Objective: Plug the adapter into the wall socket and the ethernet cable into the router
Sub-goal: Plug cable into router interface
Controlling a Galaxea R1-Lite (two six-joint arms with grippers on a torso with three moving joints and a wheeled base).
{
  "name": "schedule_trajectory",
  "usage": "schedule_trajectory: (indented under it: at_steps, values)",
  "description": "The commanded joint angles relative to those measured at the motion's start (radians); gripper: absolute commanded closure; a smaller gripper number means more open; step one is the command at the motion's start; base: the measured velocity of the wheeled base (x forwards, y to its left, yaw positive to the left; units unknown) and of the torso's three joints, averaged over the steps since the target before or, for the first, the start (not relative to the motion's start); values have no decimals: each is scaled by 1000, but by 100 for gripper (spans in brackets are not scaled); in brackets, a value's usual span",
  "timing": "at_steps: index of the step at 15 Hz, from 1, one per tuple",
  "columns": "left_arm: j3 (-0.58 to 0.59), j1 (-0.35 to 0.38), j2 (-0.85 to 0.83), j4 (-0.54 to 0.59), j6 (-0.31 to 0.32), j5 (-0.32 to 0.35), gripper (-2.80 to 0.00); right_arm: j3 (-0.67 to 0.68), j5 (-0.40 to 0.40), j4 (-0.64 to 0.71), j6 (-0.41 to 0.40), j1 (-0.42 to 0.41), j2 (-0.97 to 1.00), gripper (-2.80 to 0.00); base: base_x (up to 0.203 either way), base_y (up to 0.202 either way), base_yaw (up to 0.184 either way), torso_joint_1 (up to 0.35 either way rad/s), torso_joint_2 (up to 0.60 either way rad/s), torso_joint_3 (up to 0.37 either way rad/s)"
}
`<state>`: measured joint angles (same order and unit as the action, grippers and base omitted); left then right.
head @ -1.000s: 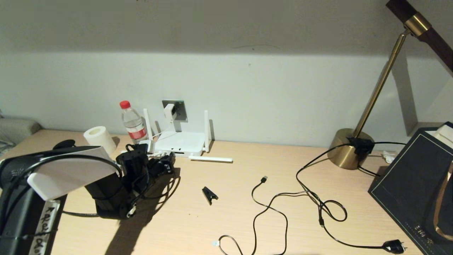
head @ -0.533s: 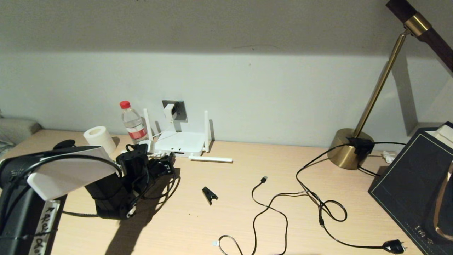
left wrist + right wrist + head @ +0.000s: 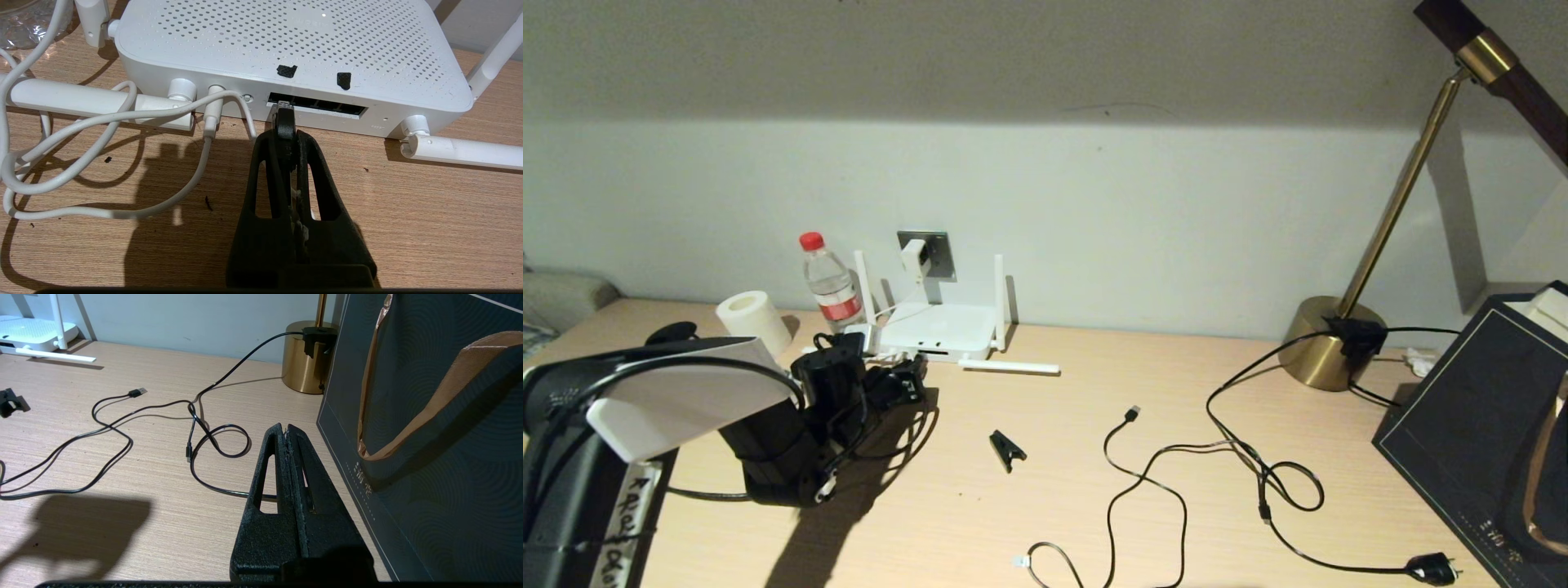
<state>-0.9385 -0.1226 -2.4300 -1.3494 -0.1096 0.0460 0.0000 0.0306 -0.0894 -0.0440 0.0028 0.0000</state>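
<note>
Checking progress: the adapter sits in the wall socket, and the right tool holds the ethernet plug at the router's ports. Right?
Not quite: the left tool holds the ethernet cable at the router, per the left wrist view. The adapter does sit in the wall socket.

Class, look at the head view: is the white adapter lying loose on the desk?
No. The adapter sits on the wall socket above the router, its thin white cord hanging down.
</note>
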Motion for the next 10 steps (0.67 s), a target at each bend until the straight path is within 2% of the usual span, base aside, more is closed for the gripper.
schedule_trajectory:
  at_steps: [1, 10]
  values:
    - [-8, 0, -1, -9, -1, 0, 0, 35, 0, -1, 0, 0, 2, 0, 0, 0, 0, 0, 0, 0]
    - [-11, 1, 3, -7, -1, 2, 0, 35, 0, -1, 0, 0, 2, 0, 0, 0, 0, 0, 0, 0]
